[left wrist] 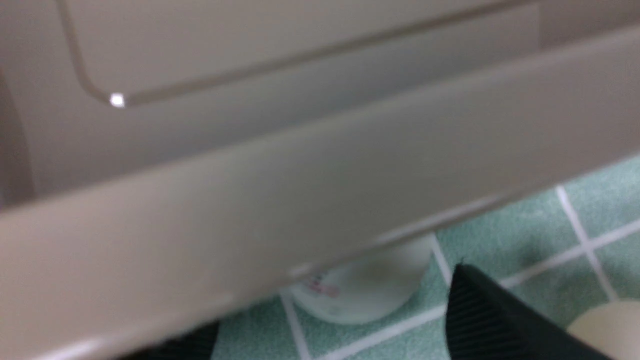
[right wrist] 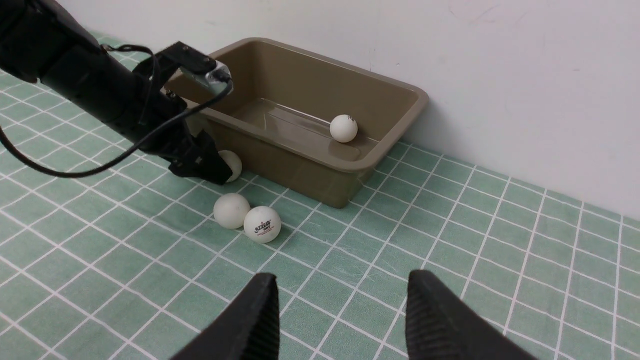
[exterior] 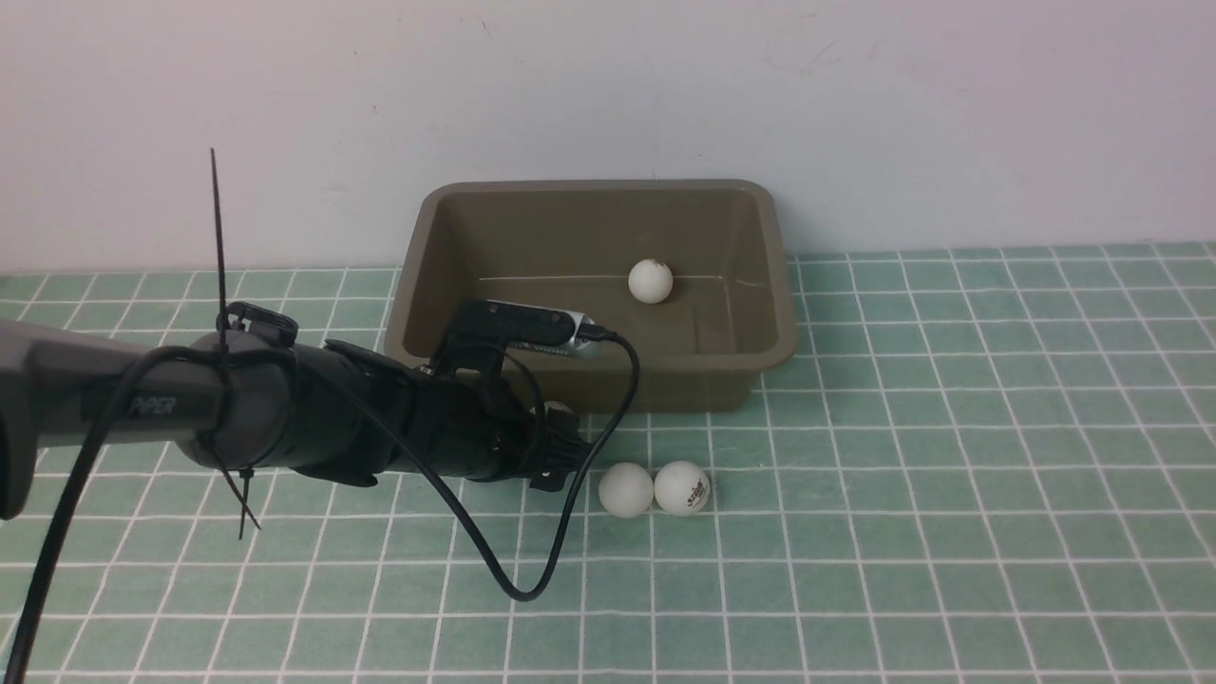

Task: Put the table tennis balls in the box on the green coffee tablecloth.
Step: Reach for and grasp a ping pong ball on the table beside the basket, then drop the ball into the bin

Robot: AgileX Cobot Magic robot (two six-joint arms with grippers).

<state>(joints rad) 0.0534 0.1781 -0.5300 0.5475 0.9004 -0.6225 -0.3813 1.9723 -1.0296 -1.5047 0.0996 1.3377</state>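
Teal-green cloth with a thin white grid, the green coffee tablecloth [exterior: 950,475], carries everything. The left claw [exterior: 560,446] lies low over it, its dark arm stretched in from the robot's left and its tips close against the front wall of the box [exterior: 703,385]. The claw's fingers [left wrist: 490,315] are spread wide. A white ball [left wrist: 365,290] sits on the cloth between them, half tucked beneath the box's flared rim in the left wrist view. The one finger that shows clearly stands a little off the ball. The other is only a dark sliver at the picture's edge, so no squeeze on the ball can be seen.

Just to the right of that claw, and slightly nearer the robot, a plain ball [exterior: 626,489] and a logo ball [exterior: 682,487] lie touching each other on the cloth, apart from the box wall. Beyond the claw, inside the olive-brown box, a fourth ball [exterior: 651,281] rests on the floor. A black cable [exterior: 570,532] loops from the wrist camera above the claw down to the cloth and back toward the arm.

The right claw [right wrist: 342,287] hangs over bare cloth, well apart from all of this, its two fingers parted with nothing between them. The paired balls lie ahead of it, the box farther on, against the white wall [exterior: 855,95].
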